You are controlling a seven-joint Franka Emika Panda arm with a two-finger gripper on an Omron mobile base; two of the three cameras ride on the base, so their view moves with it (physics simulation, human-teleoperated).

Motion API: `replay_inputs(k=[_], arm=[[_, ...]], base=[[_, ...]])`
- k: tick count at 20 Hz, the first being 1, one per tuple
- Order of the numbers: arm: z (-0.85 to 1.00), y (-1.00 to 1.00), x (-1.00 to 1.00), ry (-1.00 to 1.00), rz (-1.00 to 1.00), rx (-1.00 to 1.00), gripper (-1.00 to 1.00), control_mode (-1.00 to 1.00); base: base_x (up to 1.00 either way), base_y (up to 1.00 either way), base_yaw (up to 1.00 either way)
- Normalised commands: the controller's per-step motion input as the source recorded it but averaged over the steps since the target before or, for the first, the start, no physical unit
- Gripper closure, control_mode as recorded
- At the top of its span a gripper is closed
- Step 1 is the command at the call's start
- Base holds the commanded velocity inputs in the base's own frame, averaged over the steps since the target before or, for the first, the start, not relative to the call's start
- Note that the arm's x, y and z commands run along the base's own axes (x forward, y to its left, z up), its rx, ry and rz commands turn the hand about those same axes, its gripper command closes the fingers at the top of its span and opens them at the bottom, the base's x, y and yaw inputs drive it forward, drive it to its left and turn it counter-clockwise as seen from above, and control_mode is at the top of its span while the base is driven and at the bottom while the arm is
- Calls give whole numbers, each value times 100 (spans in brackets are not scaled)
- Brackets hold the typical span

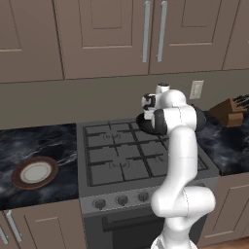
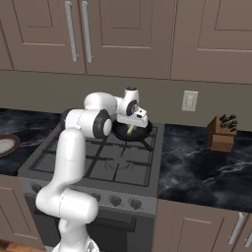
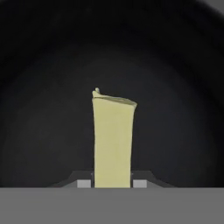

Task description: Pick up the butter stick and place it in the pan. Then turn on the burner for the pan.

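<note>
The gripper [image 2: 131, 129] is closed on the butter stick [image 3: 113, 144], holding it by its upper end so that the bar hangs lengthwise over the inside of the pan [image 2: 132, 132], which sits on the rear right burner of the stove [image 2: 106, 165], near its back edge. Judged by its look, the stick is light, soft and slippery: it will dent or slide under a hard squeeze, so the hold belongs across its long flat faces with modest force. The burner is not yet lit.
</note>
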Motion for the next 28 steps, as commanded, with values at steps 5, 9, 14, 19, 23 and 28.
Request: replay_inputs(k=[5,9,14,19,23,28], arm=[[-1,0,1,0,0,0,-100,-100],[0,0,0,0,0,0,-100,-100],[4,0,0,-3,0,0,-100,-100],[14,0,-12,-14,0,0,-100,-100],[6,0,-29,-17,0,0,-100,-100],[1,-6,-63,-18,0,0,-100,-100]], base=[[0,0,0],[0,0,0],[0,0,0],[0,0,0],[0,0,0],[0,0,0]])
